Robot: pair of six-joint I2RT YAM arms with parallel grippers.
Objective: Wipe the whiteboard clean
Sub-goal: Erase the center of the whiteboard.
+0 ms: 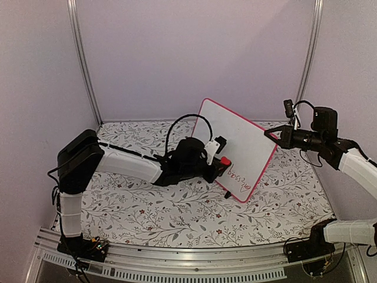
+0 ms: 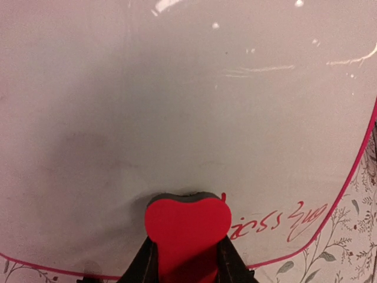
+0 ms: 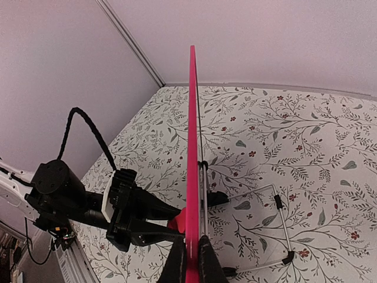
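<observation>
Whiteboard (image 1: 238, 141) mostly bare; red writing (image 2: 277, 219) yet to wipe, lower right of left-wrist view. Left gripper (image 1: 219, 163) clamps eraser (image 2: 187, 224) beside it; right gripper (image 1: 272, 134) pinches board edge.

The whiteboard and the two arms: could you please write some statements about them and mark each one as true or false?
1. The whiteboard lies flat on the table. False: it stands tilted upward.
2. The left jaws hold a red eraser against the whiteboard. True.
3. There is red writing near one edge of the whiteboard. True.
4. The right jaws are open and apart from the whiteboard. False: they are shut on its red frame.
</observation>
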